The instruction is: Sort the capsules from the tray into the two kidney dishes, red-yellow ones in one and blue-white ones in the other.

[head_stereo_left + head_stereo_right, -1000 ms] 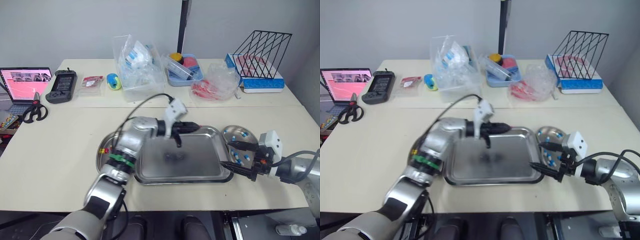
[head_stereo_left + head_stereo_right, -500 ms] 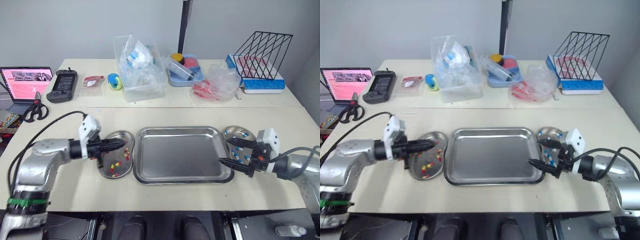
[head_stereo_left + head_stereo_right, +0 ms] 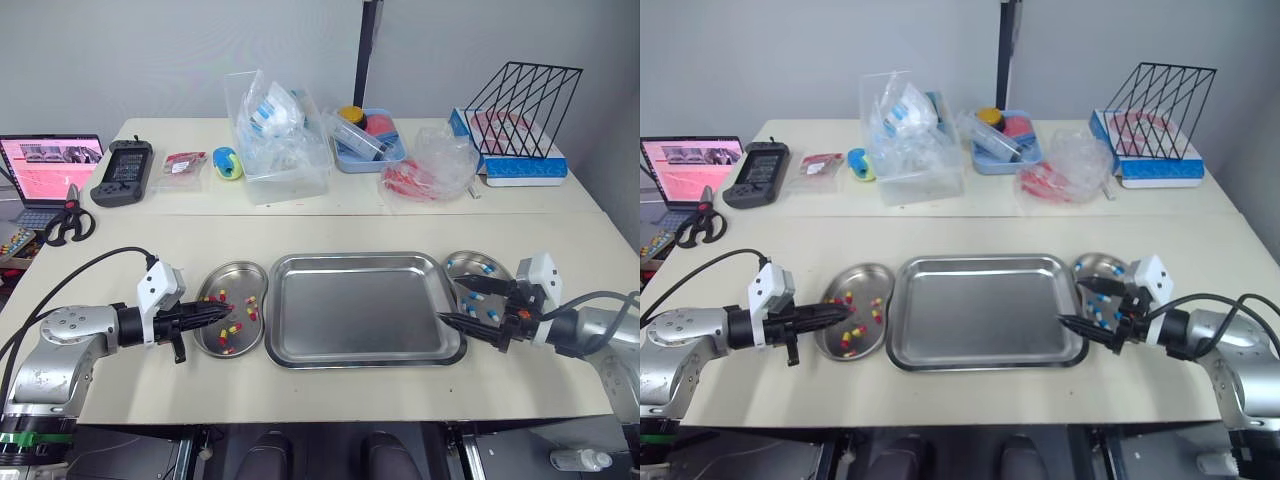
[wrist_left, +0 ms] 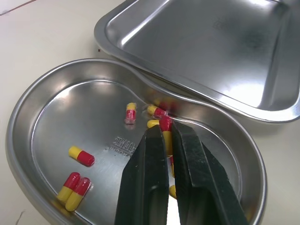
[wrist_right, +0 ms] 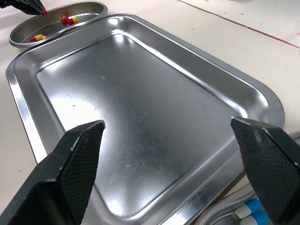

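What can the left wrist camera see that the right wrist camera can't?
Left wrist view alone: a close look at the left gripper, its jaws shut on a red-yellow capsule just over the left kidney dish, and the dish's whole floor with its loose capsules.
Right wrist view alone: the right gripper, jaws wide open with nothing between them, and blue-white capsules close by.
Both: the tray and the left kidney dish. The right wrist view also has the left gripper's tip, far off, with a bit of red in it.

your beige counter [image 3: 150, 225], steel tray [image 3: 360, 312] up front, left kidney dish [image 3: 232, 275], right kidney dish [image 3: 460, 262], laptop [image 3: 45, 165], scissors [image 3: 68, 222], clear bin [image 3: 280, 150] further back
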